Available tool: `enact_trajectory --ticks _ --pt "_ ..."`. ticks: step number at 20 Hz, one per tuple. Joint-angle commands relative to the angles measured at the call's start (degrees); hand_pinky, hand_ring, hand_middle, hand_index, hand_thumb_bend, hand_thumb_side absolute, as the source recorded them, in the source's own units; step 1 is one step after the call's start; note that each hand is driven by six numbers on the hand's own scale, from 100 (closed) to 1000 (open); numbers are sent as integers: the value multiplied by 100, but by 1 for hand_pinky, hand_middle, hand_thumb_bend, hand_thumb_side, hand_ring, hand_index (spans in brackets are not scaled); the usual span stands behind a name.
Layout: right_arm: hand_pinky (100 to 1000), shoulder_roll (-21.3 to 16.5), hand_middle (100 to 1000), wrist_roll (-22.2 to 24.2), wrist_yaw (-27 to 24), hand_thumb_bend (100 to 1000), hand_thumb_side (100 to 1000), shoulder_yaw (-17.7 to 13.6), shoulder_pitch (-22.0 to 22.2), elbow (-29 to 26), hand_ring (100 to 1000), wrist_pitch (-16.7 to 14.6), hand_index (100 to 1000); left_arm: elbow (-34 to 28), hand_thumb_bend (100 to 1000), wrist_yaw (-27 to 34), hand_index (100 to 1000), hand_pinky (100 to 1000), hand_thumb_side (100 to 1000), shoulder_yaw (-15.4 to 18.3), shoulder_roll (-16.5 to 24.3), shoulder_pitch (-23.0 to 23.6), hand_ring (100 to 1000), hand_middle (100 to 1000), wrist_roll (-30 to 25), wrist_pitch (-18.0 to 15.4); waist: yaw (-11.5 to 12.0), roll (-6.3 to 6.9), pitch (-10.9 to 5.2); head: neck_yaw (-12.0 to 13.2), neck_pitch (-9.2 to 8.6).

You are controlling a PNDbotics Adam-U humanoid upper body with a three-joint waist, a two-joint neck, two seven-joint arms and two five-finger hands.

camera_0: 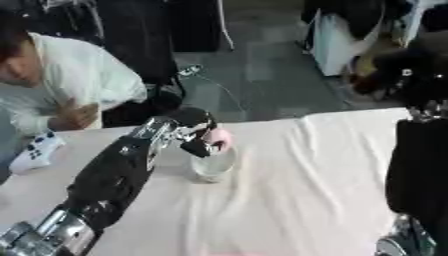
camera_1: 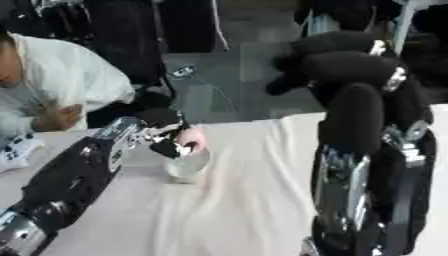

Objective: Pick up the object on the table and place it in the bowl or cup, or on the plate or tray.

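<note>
Pink object [camera_0: 220, 137]: small, rounded, soft-edged; kind not discernible. Pinched in the curled fingers of the left robot hand [camera_0: 194, 134], directly above the mouth of the cup, at or just over the rim; contact with the rim not determinable.

Cup [camera_0: 213, 167]: white or translucent, upright, standing on the tabletop directly beneath the left robot hand. Contents not visible; interior partly hidden by the fingers and the pink object.

Left robot hand: black with silver parts, fingers curled down and closed on the pink object. Black forearm with silver joint entering from the lower left corner, running diagonally up to the cup.

Right robot hand [camera_1: 302, 62]: raised high, well apart from the cup, to the right of the left robot hand; seen close to the camera in the right eye view, large and dark. Fingers bent, holding nothing visible. Arm [camera_1: 359, 165] black with silver segments, filling the right side of that view; only a dark edge of it in the left eye view.

Tabletop [camera_0: 297, 200]: covered with a pale cream cloth, wrinkled, with folds running outward from the cup.

White game controller [camera_0: 37, 151]: lying on the tabletop, well to the left of the left robot hand, near the far edge.

Person in a white sleeve [camera_0: 79, 75]: beyond the far edge of the tabletop, left of the left robot hand, touching none of the listed items.
</note>
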Motion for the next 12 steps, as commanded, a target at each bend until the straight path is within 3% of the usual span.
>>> enact_trajectory --ticks 1,3,6,7,10,11,12 --pt "500 59 612 -12 -3 100 500 3 -58 -97 605 -16 638 -101 364 -196 972 886 852 -9 88 -91 975 962 -371 97 6 -13 -94 41 33" --pt "500 55 613 -16 -1 100 500 1 -59 -97 605 -15 638 -189 446 -263 988 972 879 5 98 -76 1000 989 -397 71 10 -14 -92 43 42" --pt "500 39 613 -22 2 100 507 -3 -56 -97 605 -10 639 -273 512 -250 989 1000 882 25 137 -69 1000 998 -418 47 29 -13 -98 50 66" --pt "500 29 613 -23 5 100 506 -5 -53 -97 605 -7 639 -327 572 -249 1000 1000 857 22 169 -63 1000 1000 -442 50 43 -12 -106 45 78" --pt "499 -16 613 -33 20 100 507 -22 -36 -97 605 5 638 -871 452 -2 985 995 868 16 358 78 1000 994 -369 74 111 0 -132 33 139" --pt "499 -35 613 -38 27 100 507 -30 -29 -97 605 11 638 -1167 347 255 966 955 856 13 451 171 965 967 -276 102 142 5 -144 6 164" --pt "499 -61 613 -44 36 100 507 -39 -23 -97 605 19 638 -1553 300 622 951 925 845 -6 591 319 926 945 -148 162 176 11 -154 -29 179"
